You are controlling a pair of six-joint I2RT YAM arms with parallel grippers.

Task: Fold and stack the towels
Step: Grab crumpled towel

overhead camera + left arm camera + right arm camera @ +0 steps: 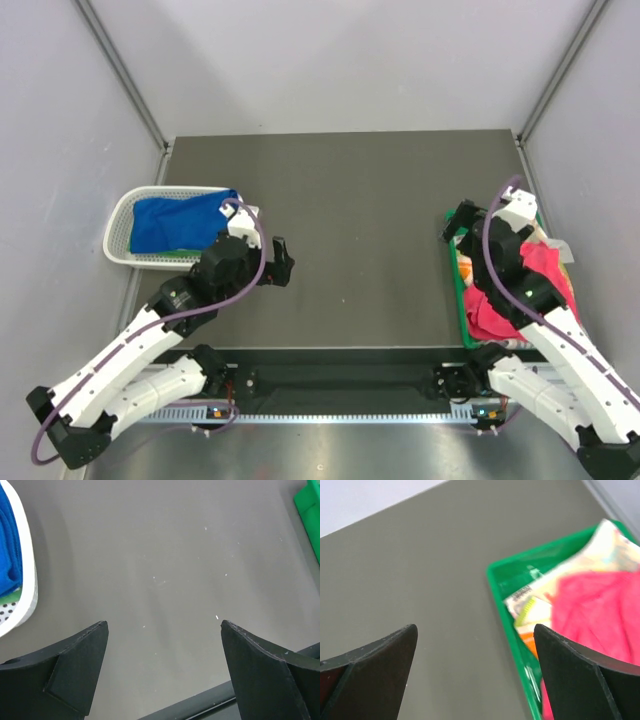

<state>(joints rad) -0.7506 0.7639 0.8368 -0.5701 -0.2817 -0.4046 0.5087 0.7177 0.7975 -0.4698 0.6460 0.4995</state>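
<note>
My right end effector [475, 628] hangs spread wide and empty over the counter [420, 570], just left of the tray [496, 580]. The pink towel [592, 612] lies nearer my base and to its right, bunched in the tray on a print towel [600, 545]. I judge its long axis runs along the tray, with no clear heading. The left end effector [164, 624], also spread and empty, is well apart from it, so the right arm is nearer.

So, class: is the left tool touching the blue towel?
Apart. Left wrist view: the left tool hangs open over the table, the blue towel well aside, inside the basket.
</note>
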